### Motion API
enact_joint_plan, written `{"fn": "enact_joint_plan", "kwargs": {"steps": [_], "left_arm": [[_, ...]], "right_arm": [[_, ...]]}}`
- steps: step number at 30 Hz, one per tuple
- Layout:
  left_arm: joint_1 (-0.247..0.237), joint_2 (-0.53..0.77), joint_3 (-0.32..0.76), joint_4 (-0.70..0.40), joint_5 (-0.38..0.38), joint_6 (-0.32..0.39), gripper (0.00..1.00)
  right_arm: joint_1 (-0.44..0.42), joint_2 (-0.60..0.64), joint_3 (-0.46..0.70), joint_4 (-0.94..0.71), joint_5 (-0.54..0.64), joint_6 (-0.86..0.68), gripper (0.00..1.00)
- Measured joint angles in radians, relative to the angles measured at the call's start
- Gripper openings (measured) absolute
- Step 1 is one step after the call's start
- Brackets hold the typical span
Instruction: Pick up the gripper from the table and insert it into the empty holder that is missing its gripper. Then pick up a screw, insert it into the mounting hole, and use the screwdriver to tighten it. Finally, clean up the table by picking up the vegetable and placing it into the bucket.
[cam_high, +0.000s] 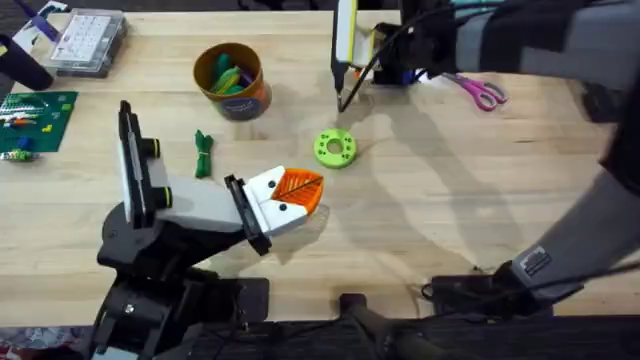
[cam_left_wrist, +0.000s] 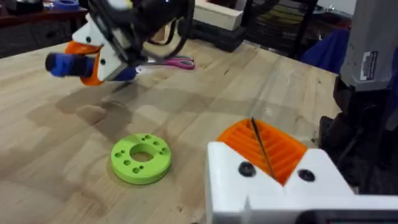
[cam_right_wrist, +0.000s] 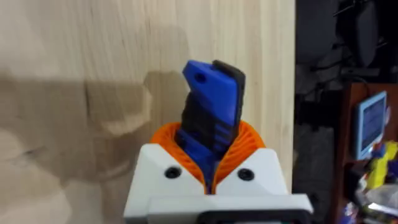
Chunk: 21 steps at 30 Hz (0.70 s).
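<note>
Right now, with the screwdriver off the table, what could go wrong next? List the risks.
1. The right claw pinches the screwdriver by its middle only, so it may tilt or slip under load.
2. The scissors lie close beside the right arm and its cables; a swing could sweep them away.
3. The vegetable lies close by the left arm, behind the shut left claw, so reaching it for the bucket may be awkward.
</note>
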Motion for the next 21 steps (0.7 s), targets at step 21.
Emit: {"fn": "enact_joint_plan", "kwargs": {"steps": [21], "left_arm": [[0.0, 0.0, 0.0, 0.001, -0.011, 0.0, 0.018]], "right_arm": [[-0.007, 0.12, 0.043, 0.038, 0.032, -0.17, 0.391]]}}
